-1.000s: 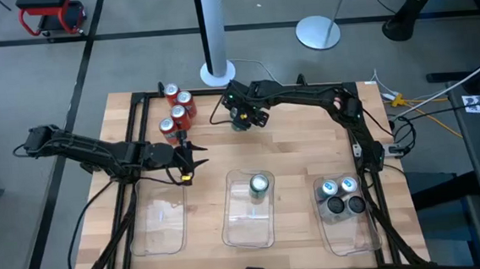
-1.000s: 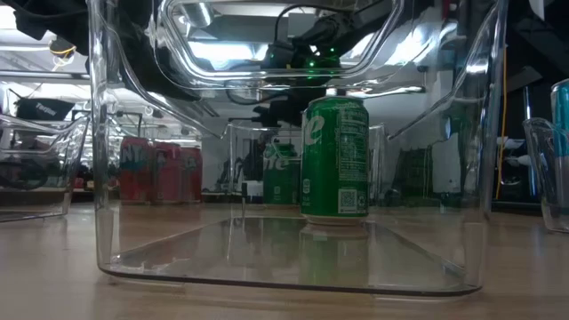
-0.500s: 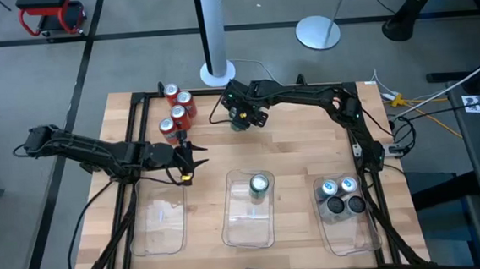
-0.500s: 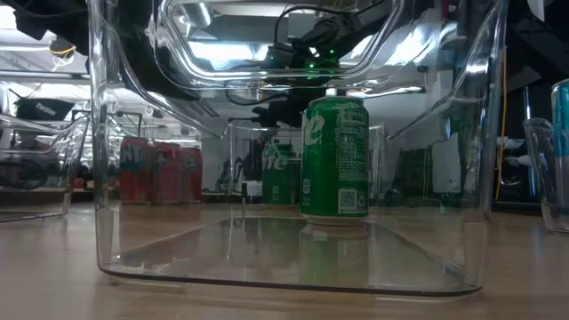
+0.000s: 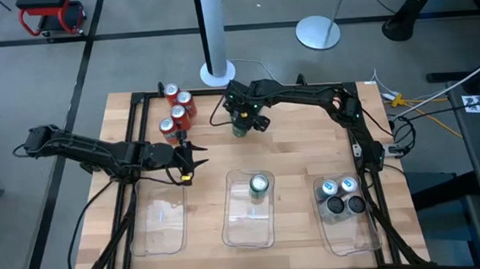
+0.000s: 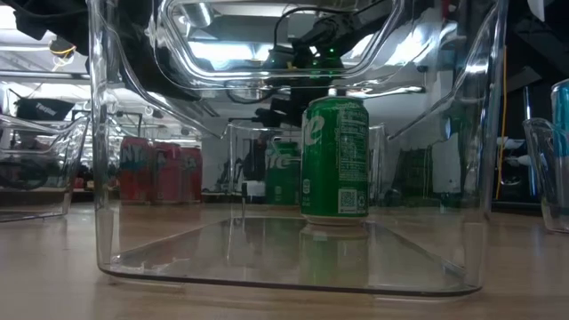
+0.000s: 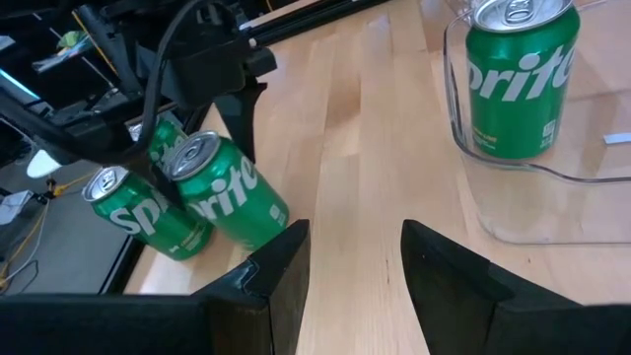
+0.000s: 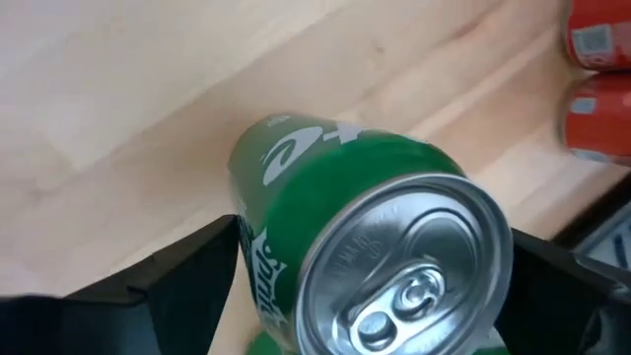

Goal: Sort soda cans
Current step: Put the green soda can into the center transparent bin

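Note:
My right gripper point(image 5: 244, 120) is at the far middle of the table, open around a green soda can point(image 8: 365, 247). Two more green cans point(image 7: 138, 212) stand right beside it. Several red cans point(image 5: 178, 109) stand upright at the far left. One green can point(image 5: 260, 184) stands in the middle clear tray point(image 5: 251, 227). Several silver-blue and dark cans point(image 5: 342, 195) stand in the right tray point(image 5: 348, 233). My left gripper point(image 5: 193, 159) is open and empty, high over the table near the red cans. My right gripper has the green can's side wall just below the top rim point(image 8: 246, 237) between its two fingers point(image 8: 182, 281), one on each side. The fingers slant down at it from above. The can's silver top point(image 8: 409, 266) faces the wrist camera. Its bottom is hidden.
The left clear tray point(image 5: 162, 225) lies at the near left. A black frame rail point(image 5: 137, 116) runs along the table's edges. A white pole base point(image 5: 217, 72) stands at the far edge. Bare wood lies between the trays and the cans.
My right gripper has moved slightly toward the table's near edge. In the low view the gripper is now a little lower.

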### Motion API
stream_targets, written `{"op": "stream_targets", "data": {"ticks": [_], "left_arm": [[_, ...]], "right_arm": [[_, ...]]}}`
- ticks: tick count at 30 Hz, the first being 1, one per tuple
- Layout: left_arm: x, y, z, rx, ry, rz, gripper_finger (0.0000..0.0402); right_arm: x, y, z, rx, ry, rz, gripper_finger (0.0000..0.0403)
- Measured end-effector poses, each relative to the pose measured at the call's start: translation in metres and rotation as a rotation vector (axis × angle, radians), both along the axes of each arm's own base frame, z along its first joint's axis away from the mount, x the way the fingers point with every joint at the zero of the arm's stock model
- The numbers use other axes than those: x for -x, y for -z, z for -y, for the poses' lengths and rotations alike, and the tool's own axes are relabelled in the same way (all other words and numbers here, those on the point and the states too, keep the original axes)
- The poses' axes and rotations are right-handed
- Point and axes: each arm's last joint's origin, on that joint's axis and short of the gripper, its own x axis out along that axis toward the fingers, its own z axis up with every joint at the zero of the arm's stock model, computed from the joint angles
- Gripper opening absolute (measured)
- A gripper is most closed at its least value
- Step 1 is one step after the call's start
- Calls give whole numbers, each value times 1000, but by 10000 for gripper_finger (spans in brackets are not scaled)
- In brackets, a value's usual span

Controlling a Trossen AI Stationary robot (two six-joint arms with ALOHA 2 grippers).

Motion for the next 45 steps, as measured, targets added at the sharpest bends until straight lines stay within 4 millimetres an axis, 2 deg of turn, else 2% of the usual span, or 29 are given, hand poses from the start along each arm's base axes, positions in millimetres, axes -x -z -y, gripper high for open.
{"op": "stream_targets", "data": {"ticks": [15,28,40,45], "left_arm": [[0,0,0,0,1,0,153],[0,0,0,-1,1,2,153],[0,-1,0,-1,1,7,153],[0,-1,0,-2,2,6,153]], "right_arm": [[-6,-5,-22,-29,-24,-16,372],[-14,-6,-48,51,-147,-29,372],[-13,1,-48,32,-128,-31,371],[-12,1,-48,31,-127,-33,355]]}}
